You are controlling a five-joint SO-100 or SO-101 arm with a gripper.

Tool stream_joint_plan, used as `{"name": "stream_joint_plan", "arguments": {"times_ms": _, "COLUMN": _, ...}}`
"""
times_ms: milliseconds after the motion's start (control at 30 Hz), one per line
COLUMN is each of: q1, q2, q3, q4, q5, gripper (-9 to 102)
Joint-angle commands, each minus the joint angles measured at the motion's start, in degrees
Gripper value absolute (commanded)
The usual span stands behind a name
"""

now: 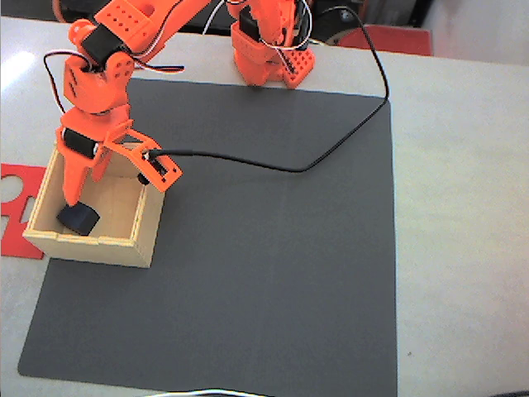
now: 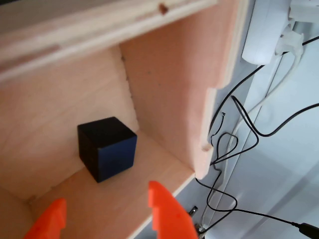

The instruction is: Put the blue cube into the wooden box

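Gripper (image 2: 107, 214): fingers apart, empty, poised over wooden box (image 1: 124, 242). Blue cube (image 2: 107, 148): on box floor, near a corner. Fixed view adds black mat (image 1: 273, 273), red cut-out (image 1: 18, 198), desk (image 1: 463, 207); wrist view shows cables beyond the box wall.

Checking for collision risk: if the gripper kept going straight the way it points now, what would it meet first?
Most likely the blue cube, lying just ahead of the open gripper on the floor of the wooden box; depth is uncertain, so the floor might come first.

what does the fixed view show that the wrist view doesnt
In the fixed view: the dark mat, the red cut-out piece left of the box, the arm's base, and the box's outside. In the wrist view: white plugs and tangled black cables beyond the box wall. Both share the blue cube resting inside the wooden box, with the open gripper above it.
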Motion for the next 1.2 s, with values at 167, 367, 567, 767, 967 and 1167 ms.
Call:
{"name": "stream_joint_plan", "arguments": {"times_ms": 167, "q1": -3.60, "q2": 18.81, "q3": -3.08, "q4": 3.87, "q5": 3.08, "gripper": 0}}
{"name": "stream_joint_plan", "arguments": {"times_ms": 367, "q1": -10.28, "q2": 40.08, "q3": -3.25, "q4": 10.63, "q5": 3.43, "gripper": 0}}
{"name": "stream_joint_plan", "arguments": {"times_ms": 567, "q1": -23.38, "q2": 60.12, "q3": 0.18, "q4": 20.13, "q5": 2.72, "gripper": 0}}
{"name": "stream_joint_plan", "arguments": {"times_ms": 767, "q1": -29.79, "q2": 83.06, "q3": 19.86, "q4": 19.51, "q5": 0.97, "gripper": 0}}
{"name": "stream_joint_plan", "arguments": {"times_ms": 967, "q1": -28.39, "q2": 110.04, "q3": 37.62, "q4": 22.24, "q5": -4.13, "gripper": 0}}
{"name": "stream_joint_plan", "arguments": {"times_ms": 1167, "q1": -28.92, "q2": 110.04, "q3": 43.68, "q4": 24.35, "q5": -2.20, "gripper": 0}}
